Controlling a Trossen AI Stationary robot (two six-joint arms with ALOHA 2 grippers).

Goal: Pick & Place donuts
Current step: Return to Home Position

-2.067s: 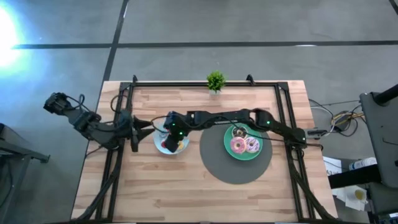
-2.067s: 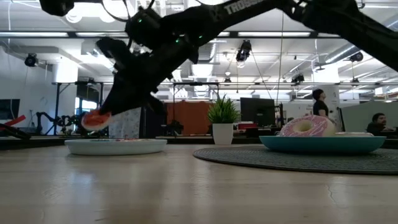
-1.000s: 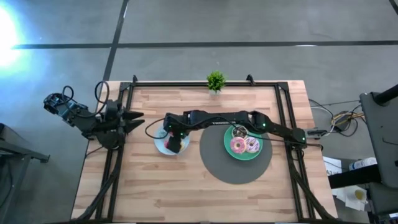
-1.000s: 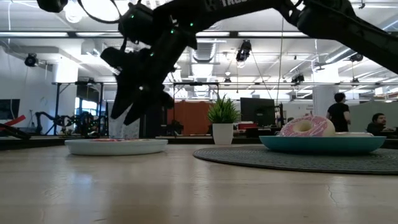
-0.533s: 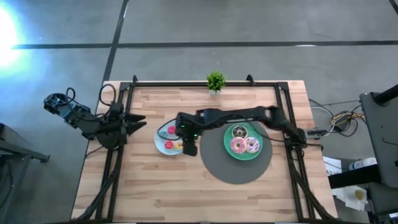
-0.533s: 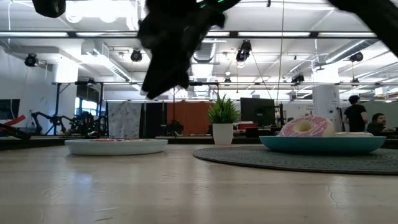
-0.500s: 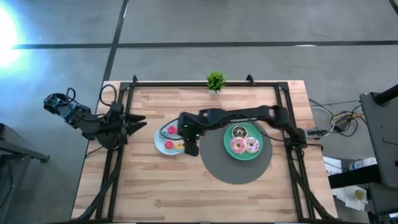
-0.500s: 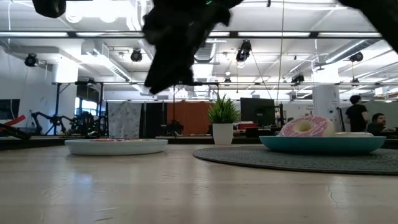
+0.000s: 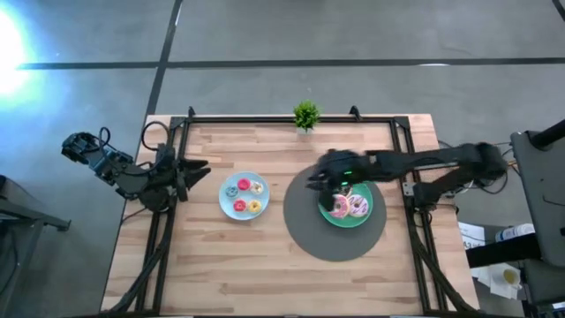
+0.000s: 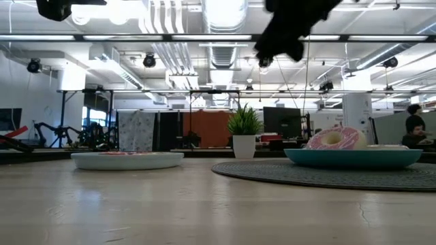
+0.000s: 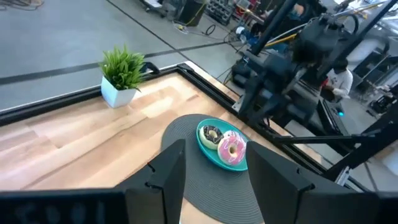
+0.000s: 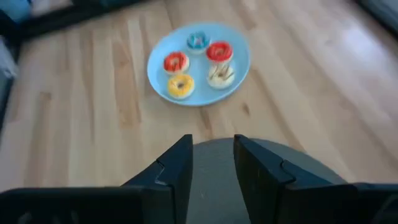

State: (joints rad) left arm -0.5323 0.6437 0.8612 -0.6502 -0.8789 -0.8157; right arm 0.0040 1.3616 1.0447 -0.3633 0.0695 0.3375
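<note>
Several mini donuts (image 12: 180, 85), blue, red, yellow and pale, lie flat on the light-blue plate (image 9: 228, 201) left of centre. The pink donut (image 9: 336, 208), the pale sprinkled donut (image 9: 357, 207) and the dark chocolate donut (image 11: 211, 134) lie on the teal plate (image 9: 364, 221). My right gripper (image 9: 311, 184) hangs open and empty high above the teal plate's left rim, and shows at the top of the low view (image 10: 293, 27). My left gripper (image 9: 205, 168) waits open at the table's left edge.
The teal plate sits on a round dark grey mat (image 9: 331, 243) right of centre. A small green plant (image 9: 306, 115) in a white pot stands at the far edge. A black frame (image 9: 265, 117) rims the table. Bare wood lies along the near side.
My right gripper has swung from above the light-blue plate toward the table's right, rising, and now hangs over the left rim of the teal plate. The red donut it held now lies on the light-blue plate; the donuts on the teal plate have stayed where they were.
</note>
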